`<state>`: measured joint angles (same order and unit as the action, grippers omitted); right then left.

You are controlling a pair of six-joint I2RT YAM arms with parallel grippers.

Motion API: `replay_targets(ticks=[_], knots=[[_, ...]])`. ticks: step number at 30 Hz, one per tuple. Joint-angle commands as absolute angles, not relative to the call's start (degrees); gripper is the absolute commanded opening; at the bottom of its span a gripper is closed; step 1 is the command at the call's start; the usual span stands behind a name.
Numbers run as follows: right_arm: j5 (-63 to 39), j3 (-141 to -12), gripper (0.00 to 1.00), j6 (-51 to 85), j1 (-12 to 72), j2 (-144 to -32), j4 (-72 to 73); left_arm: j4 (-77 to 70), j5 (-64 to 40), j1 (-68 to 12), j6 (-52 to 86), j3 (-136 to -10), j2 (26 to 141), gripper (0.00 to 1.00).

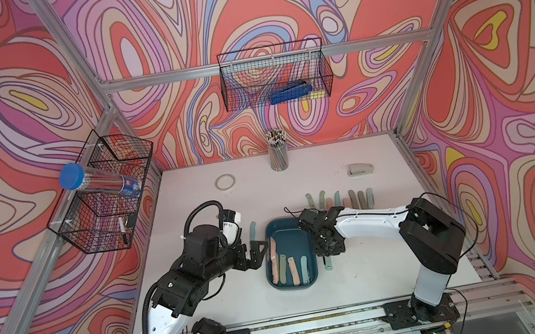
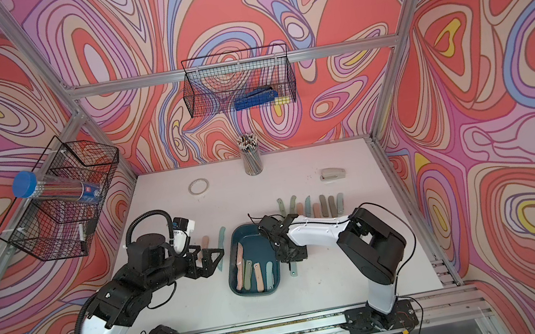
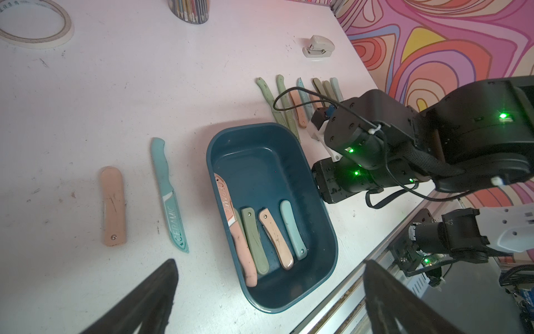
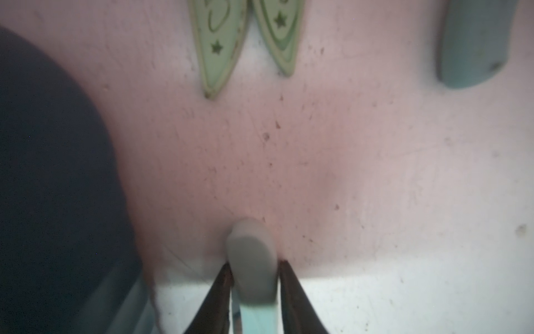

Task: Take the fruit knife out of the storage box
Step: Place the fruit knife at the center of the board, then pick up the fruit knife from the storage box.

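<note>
- Pink-white surface (image 1: 188, 188) is carrying the teal storage box (image 1: 287, 230) toward its front edge.
- Mint fruit knife (image 4: 251, 257) is lying just beside it, right hand (image 4: 254, 267) straddling the handle; gripping or not, cannot tell.
- Opposite, left hand (image 3: 269, 263) is hanging wide open.

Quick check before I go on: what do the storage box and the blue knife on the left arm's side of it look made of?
The storage box looks like moulded plastic: dark teal, smooth, soft sheen, rounded corners. The blue knife seems to have a matte plastic handle; its blade end is printed CERAMIC, so the blade is likely ceramic.
</note>
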<state>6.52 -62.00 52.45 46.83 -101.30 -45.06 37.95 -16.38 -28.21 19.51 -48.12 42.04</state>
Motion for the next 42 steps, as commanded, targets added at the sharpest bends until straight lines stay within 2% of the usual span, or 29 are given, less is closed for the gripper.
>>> replay_targets(ticks=[1, 4, 11, 16, 24, 28, 34, 42], knots=[[8.6, -63.6, 0.41, 52.6, 46.8, -97.2, -47.7, 39.5, -14.9, -28.5, 18.8, -49.3, 41.9, 1.0], [11.0, -66.2, 0.5, 52.0, 47.8, -94.4, -49.8, 39.9, -14.4, -28.5, 18.8, -49.5, 42.4, 1.0], [15.6, -76.2, 0.51, 51.5, 52.9, -92.2, -52.4, 39.8, -13.9, -28.5, 18.9, -49.5, 41.7, 1.0], [9.7, -76.8, 0.51, 50.7, 53.1, -94.7, -43.0, 39.9, -12.1, -28.5, 18.9, -49.4, 40.2, 1.0], [-2.0, -76.6, 0.5, 50.3, 53.2, -104.7, -31.0, 40.0, -11.6, -28.5, 19.0, -49.4, 39.6, 1.0], [-4.6, -76.8, 0.49, 50.9, 53.1, -109.2, -28.4, 40.0, -11.8, -28.5, 19.0, -49.5, 40.0, 1.0], [-8.6, -77.5, 0.42, 51.2, 53.1, -114.4, -23.5, 39.9, -11.8, -28.5, 18.9, -49.4, 39.7, 1.0], [-10.1, -76.4, 0.4, 52.0, 52.7, -117.3, -17.6, 39.9, -11.7, -28.5, 18.9, -49.4, 39.7, 1.0]])
